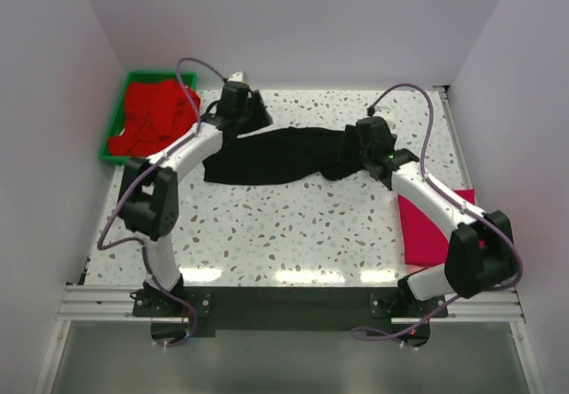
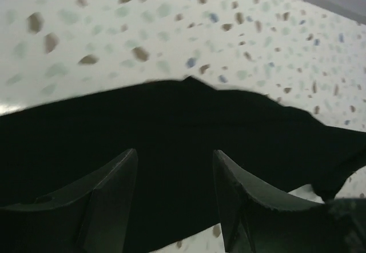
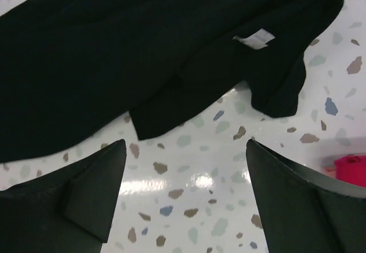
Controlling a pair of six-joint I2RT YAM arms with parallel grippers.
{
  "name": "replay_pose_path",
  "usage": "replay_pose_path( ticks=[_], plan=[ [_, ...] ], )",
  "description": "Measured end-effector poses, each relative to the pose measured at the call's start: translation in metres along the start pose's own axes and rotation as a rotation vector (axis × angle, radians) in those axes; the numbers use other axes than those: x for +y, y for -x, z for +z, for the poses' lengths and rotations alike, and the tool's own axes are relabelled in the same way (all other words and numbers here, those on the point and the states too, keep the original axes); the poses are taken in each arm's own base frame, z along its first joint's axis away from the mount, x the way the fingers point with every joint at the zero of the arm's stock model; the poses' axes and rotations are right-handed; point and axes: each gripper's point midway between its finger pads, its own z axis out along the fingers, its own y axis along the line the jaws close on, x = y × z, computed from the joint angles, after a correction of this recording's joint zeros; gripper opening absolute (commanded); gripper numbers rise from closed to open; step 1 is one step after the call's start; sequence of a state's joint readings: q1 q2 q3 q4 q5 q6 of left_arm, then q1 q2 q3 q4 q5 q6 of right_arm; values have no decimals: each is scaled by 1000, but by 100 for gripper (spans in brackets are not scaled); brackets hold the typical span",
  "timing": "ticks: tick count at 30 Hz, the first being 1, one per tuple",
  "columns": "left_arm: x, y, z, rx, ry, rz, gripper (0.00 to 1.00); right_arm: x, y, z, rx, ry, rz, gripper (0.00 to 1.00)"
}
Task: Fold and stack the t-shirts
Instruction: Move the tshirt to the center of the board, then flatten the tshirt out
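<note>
A black t-shirt (image 1: 276,156) lies stretched out and rumpled across the middle of the table. Its white neck label (image 3: 254,39) shows near its right end. My left gripper (image 1: 249,114) hovers over the shirt's back left edge; in the left wrist view the left gripper (image 2: 175,153) is open with only black cloth (image 2: 171,116) below it. My right gripper (image 1: 363,154) is at the shirt's right end. In the right wrist view the right gripper (image 3: 186,144) is open over bare table, just short of the black cloth (image 3: 114,53). A magenta-pink t-shirt (image 1: 431,229) lies flat at the right.
A green tray (image 1: 116,123) at the back left holds bright red t-shirts (image 1: 156,118). The speckled table (image 1: 293,225) is bare in front of the black shirt. White walls close in the left, back and right sides. A magenta edge (image 3: 349,167) shows beside the right finger.
</note>
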State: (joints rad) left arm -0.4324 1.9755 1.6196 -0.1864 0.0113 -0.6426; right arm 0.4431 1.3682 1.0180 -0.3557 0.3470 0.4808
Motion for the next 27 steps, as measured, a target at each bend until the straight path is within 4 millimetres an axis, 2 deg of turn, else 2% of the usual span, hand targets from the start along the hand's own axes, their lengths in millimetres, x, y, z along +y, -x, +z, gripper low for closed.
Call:
replay_pose_path(
  ticks=[2, 4, 8, 10, 13, 16, 21, 27],
  plan=[
    [47, -10, -27, -2, 122, -52, 56, -11, 7, 22, 14, -43, 28, 86],
    [72, -22, -60, -12, 203, -85, 55, -21, 2, 43, 51, -69, 50, 84],
    [95, -35, -115, -72, 273, -131, 53, -39, -22, 70, 144, -116, 82, 81],
    [113, -44, -132, -92, 316, -154, 53, -43, -29, 76, 164, -127, 90, 81],
    [144, -62, -143, -84, 404, -181, 54, -43, -28, 77, 160, -126, 101, 79],
    [165, -82, -146, -53, 476, -193, 56, -39, -24, 78, 145, -111, 117, 76],
    [180, -93, -143, -37, 526, -214, 56, -31, -16, 82, 125, -82, 151, 68],
    [200, -100, -134, -17, 576, -229, 56, -23, -9, 102, 120, -85, 170, 57]
  ],
)
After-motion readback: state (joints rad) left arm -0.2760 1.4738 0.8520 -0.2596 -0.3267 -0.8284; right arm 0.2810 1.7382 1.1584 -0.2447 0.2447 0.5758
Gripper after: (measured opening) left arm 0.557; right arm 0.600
